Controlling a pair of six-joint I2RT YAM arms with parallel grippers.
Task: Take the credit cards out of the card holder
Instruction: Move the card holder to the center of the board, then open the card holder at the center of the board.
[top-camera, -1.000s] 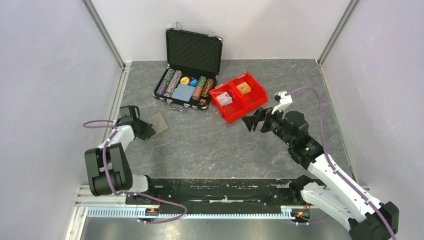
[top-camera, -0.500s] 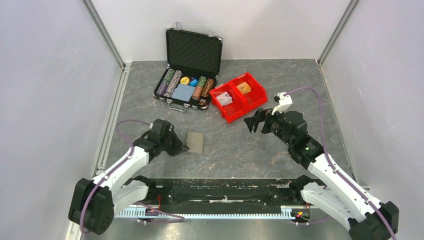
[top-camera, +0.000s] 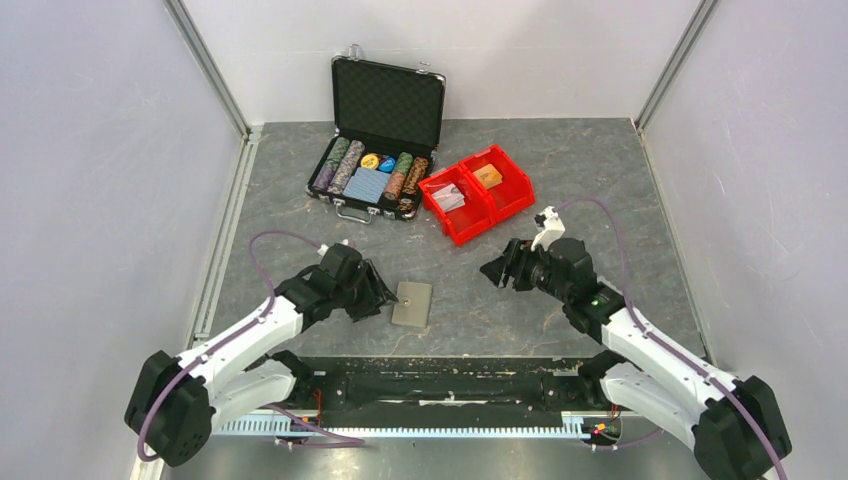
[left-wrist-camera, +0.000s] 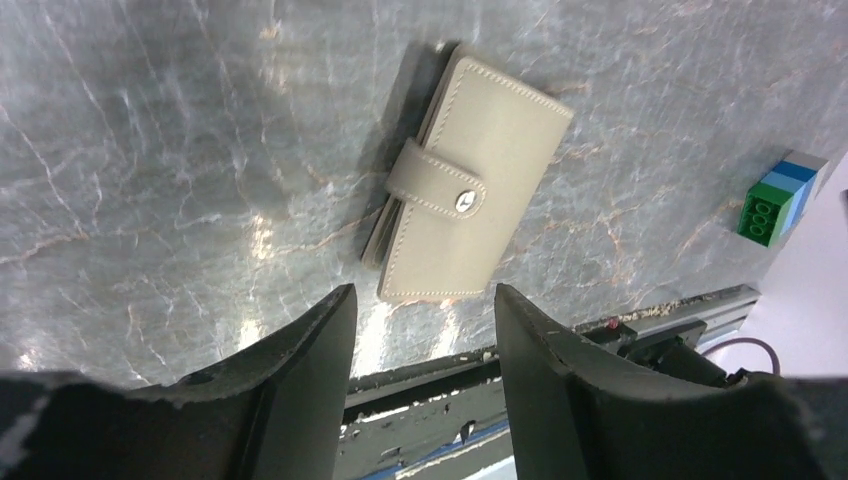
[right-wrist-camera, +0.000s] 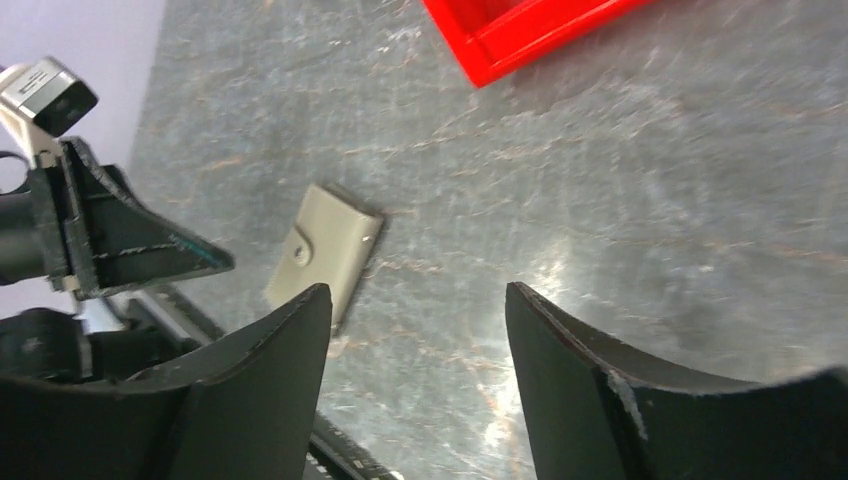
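so the card holder (left-wrist-camera: 470, 190) lies flat on the table (top-camera: 560, 180), shut, with its snap tab (left-wrist-camera: 440, 190) buttoned across the front. it's close to the near edge, right by the black rail (top-camera: 450, 378). no credit cards showing at all, i assume they're inside.

left gripper (top-camera: 383, 298) sits just beside the holder, jaws roughly half apart, nothing in them. right gripper (top-camera: 497, 268) hovers a bit further off, pointed at it, jaws wide and also empty.

what worries me: the thing is thin and flush with a slick stone-looking surface, so any pinch from the side probably just shoves it, and a shove toward the arms sends it onto the rail. also popping that snap needs one side pinned down; if neither arm holds it, the whole holder lifts or flips. and if it does fly open, cards could scatter.
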